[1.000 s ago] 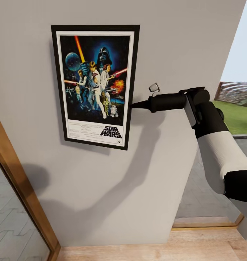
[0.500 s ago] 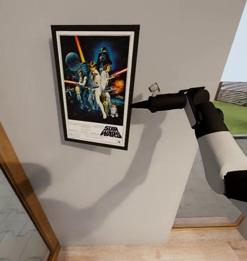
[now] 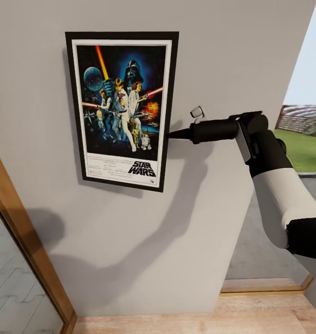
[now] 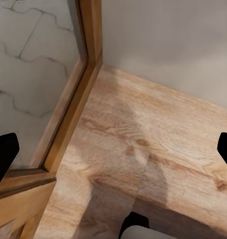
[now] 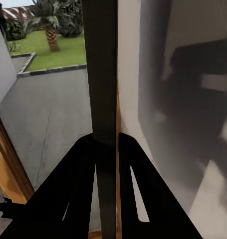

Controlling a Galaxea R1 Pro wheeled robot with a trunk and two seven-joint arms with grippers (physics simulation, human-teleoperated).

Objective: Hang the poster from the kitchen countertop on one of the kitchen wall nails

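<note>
The poster [image 3: 122, 109] stands upright a little off the light grey wall [image 3: 232, 55], with its Star Wars artwork facing me. My right gripper [image 3: 170, 135] reaches in from the right and is shut on the poster's right edge at mid-height. In the right wrist view the black fingers [image 5: 81, 164] pinch the thin dark frame edge of the poster [image 5: 101, 59] beside the wall. No nail can be seen on the wall. The kitchen countertop is out of view. My left gripper [image 4: 113, 154] hangs open over the pale wood floor [image 4: 158, 129].
A wooden door frame [image 3: 23, 241] with glass runs down the left side. Right of the wall's corner, an opening [image 3: 306, 148] looks out on a lawn and paving. Pale wood floor [image 3: 199, 320] lies below the wall.
</note>
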